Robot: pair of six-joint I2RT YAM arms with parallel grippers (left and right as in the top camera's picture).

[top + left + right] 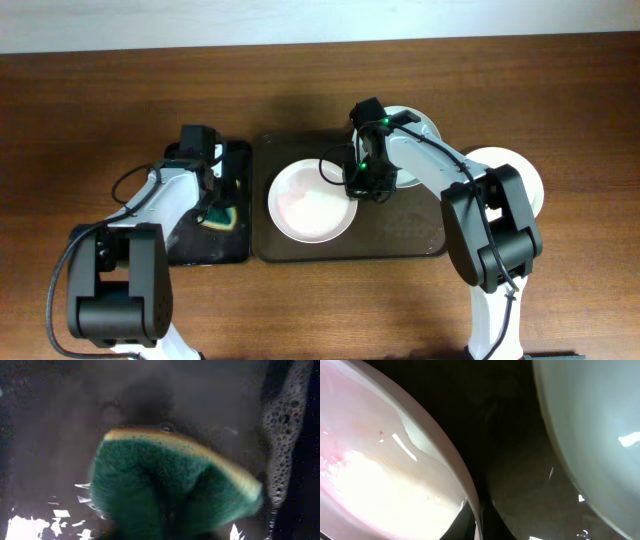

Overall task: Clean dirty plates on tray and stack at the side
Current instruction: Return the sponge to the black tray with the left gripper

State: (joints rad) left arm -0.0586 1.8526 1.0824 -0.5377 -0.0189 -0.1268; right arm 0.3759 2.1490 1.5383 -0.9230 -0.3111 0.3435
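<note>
Overhead and wrist views. I have the right gripper [365, 188] nipped tight on the right rim of the pink-smeared plate [310, 205], which lies left of centre in the brown tray [400, 238]. My left gripper [210, 200] pinches the green sponge [170, 485] over the black tray [195, 245]. A second plate [430, 127] sits at the brown tray's far right corner, and a third plate [515, 158] rests on the table [320, 310].

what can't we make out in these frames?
Grip of the left gripper: the left wrist view shows the sponge, fingers unseen; overhead, the arm covers them.
Closure of the right gripper on the smeared plate rim: right wrist view, only the fingertips show at the bottom edge.
The rear plate and side plate, overhead: partly under the right arm, so smears can't be checked.
</note>
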